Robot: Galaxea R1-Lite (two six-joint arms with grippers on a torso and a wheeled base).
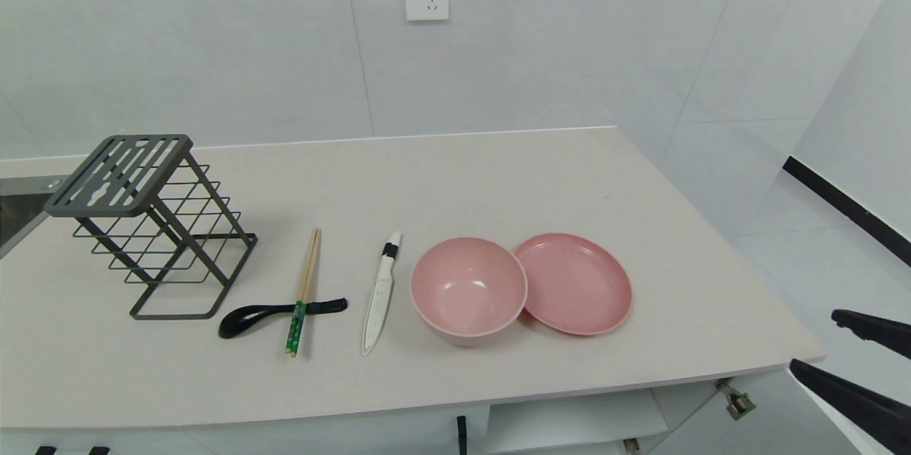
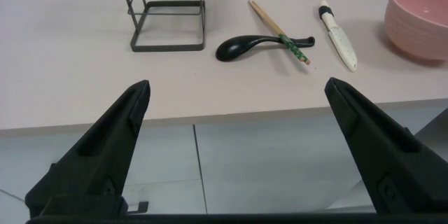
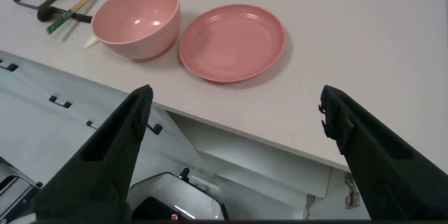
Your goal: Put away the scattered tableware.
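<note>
Tableware lies in a row on the pale beige countertop, and both claws hang empty off its front edge.

At the robot's left stands a dark grey wire rack with a slotted top. Next to it is a glossy black spoon, and a pair of wooden chopsticks with green ends lies across the spoon's handle. A slim white knife with a black band comes next. A round pink bowl sits upright close against a shallow pink plate. The left gripper is spread wide, holding nothing, before the edge facing the rack and spoon. The right gripper is also wide and empty, off the edge near the plate.
</note>
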